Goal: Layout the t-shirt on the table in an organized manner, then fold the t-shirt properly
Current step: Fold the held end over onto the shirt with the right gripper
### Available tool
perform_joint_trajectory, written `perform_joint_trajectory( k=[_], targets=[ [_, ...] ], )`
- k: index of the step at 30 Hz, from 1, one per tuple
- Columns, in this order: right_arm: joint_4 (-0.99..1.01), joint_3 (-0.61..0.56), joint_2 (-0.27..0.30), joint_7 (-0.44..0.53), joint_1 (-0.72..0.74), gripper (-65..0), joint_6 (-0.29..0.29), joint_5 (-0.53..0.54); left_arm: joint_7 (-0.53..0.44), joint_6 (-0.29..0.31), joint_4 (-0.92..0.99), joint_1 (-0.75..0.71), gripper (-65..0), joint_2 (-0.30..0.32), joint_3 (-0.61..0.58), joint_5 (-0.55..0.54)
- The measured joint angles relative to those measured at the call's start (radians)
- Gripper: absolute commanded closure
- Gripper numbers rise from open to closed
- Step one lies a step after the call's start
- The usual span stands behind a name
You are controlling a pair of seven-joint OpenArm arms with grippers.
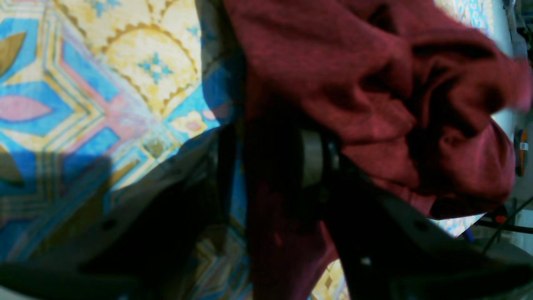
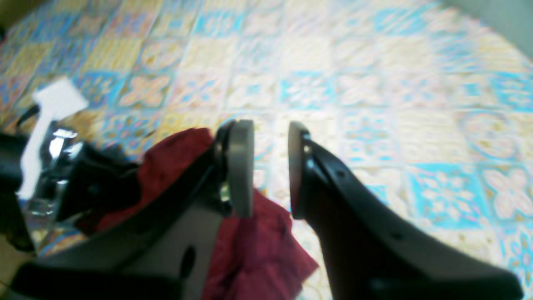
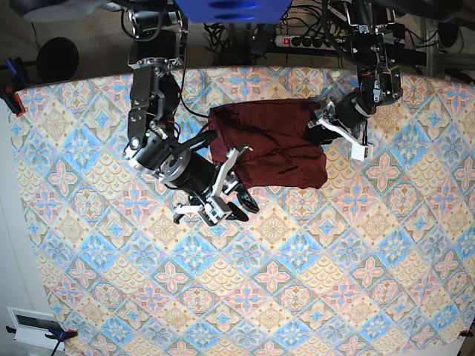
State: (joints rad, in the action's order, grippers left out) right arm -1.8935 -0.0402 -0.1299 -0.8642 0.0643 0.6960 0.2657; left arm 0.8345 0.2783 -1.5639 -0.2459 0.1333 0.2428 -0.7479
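- Closest to the right wrist lens: the right gripper (image 2: 270,166), its two fingers standing apart with patterned cloth showing through the gap; nothing is between the pads.
- One grey pad (image 2: 241,166) sits against the edge of the t-shirt (image 2: 258,246), but I see no fabric pinched by it.
- From the base view I read the right arm (image 3: 148,111) as reaching from the far edge of the table (image 3: 297,297) toward the near side, forearm angled, its gripper (image 3: 223,196) just off the t-shirt's near-left corner.
- T-shirt (image 3: 271,144) lies on the far-centre part of the table as a rumpled, roughly rectangular heap, not spread flat; folds and creases run across it.
- Left arm (image 3: 375,70) comes down from the table's far edge on the other side of the t-shirt, wrist bent inward, its gripper (image 3: 326,122) at the garment's far edge on that side.
- Left wrist view: left gripper (image 1: 270,166) with maroon fabric (image 1: 374,104) bunched between and over the fingers; a band of cloth runs down through the gap. I read this as clamped on the t-shirt.
- Most of that finger pair is dark and blurred, so I cannot tell exactly where the pads meet the cloth.
- White bracket (image 3: 359,152) on the left wrist overhangs the table just beside the t-shirt's edge.
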Motion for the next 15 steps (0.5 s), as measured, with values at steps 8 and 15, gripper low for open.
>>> perform_joint_trajectory(
  k=[8, 15],
  targets=[
    [0.295, 0.037, 0.091, -0.033, 0.028, -14.0, 0.004, 0.023, -0.001, 0.0, 0.0, 0.002, -20.9, -0.003, -0.001, -0.001],
    [0.418, 0.079, 0.174, -0.103, 0.138, -20.8, -0.013, 0.301, 0.004, -0.001, -0.011, 0.002, -20.9, -0.003, -0.003, 0.005]
  ],
)
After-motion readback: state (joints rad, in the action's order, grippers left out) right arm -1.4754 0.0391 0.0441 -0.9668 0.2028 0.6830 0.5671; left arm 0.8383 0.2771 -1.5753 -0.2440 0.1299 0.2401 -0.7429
